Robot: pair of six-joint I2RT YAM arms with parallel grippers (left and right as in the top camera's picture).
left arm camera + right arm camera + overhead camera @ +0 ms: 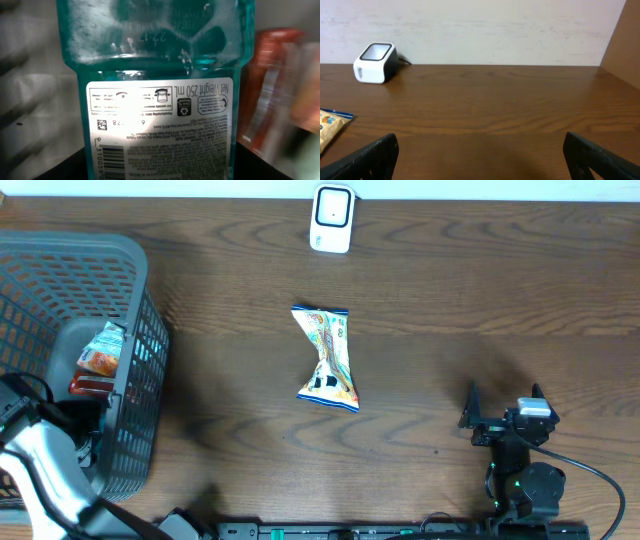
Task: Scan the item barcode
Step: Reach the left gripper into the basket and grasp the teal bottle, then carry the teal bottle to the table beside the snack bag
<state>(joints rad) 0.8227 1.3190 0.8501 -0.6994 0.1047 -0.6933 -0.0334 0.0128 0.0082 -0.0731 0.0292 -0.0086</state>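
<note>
The left arm (45,465) comes up from the near left corner, its pale link bent inward. The left gripper (78,420) sits low and dark at its end, and how its jaws stand cannot be made out. The right arm (528,488) is folded at the near right. The right gripper (503,405) is held level, well above the bench (485,110), pointing to the far side, jaws spread wide with nothing between them.

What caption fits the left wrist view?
Close-up of a teal bottle, its white label upside down, barcode at lower left, orange packet blurred right.
</note>
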